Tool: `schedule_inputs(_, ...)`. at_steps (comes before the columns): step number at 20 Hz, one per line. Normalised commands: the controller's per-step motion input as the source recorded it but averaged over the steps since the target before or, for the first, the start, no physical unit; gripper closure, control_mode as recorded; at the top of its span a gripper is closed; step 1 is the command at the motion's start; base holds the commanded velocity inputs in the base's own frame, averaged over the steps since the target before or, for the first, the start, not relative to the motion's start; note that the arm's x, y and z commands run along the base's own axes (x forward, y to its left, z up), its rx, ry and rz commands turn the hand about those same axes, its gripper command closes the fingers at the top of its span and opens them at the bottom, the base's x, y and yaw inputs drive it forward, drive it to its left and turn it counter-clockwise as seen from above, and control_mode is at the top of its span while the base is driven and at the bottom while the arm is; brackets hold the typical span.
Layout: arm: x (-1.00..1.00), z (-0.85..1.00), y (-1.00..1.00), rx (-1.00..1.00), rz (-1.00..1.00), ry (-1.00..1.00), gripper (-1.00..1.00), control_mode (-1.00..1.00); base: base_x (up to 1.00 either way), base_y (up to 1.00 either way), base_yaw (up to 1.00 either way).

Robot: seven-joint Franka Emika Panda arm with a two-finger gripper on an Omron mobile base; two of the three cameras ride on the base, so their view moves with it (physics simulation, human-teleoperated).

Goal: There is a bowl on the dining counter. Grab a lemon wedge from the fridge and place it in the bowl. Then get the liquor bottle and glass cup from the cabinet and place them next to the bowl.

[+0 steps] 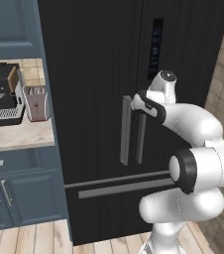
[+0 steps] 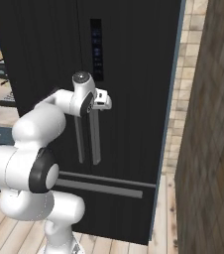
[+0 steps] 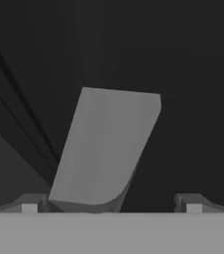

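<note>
You cannot see inside the fridge: its matte black doors are shut, so the lemon wedge stays hidden, and the bowl, bottle and cup lie out of frame. The gripper is hard to read from the base views, where the white wrist covers it. Through the hand view, its fingers stand wide apart, gripping nothing, with the top of a flat grey handle, round-cornered, rising between them. Two such vertical bars sit side by side at the door seam. Left, a coffee machine stands on the pale counter.
</note>
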Motion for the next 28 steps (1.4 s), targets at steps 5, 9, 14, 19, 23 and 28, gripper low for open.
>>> schedule_inputs(5,0.00,-0.20,0.00,-0.01,0.00,0.00,-1.00,-1.00,0.00,0.00,0.00)
schedule_inputs(9,0.00,-0.24,0.01,0.00,0.00,0.00,-1.00,-1.00,0.00,0.00,0.00)
schedule_inputs(14,0.02,-0.32,0.02,-0.02,0.00,0.00,1.00,-1.00,0.00,0.00,0.00)
schedule_inputs(19,0.25,-0.20,0.08,0.00,0.00,0.00,1.00,-1.00,0.00,0.00,0.00)
schedule_inputs(23,0.39,-0.33,0.00,0.00,0.01,-0.02,1.00,-1.00,0.00,0.00,0.00)
schedule_inputs(28,0.22,-0.39,0.00,0.00,0.08,-0.10,1.00,-1.00,0.00,0.00,0.00)
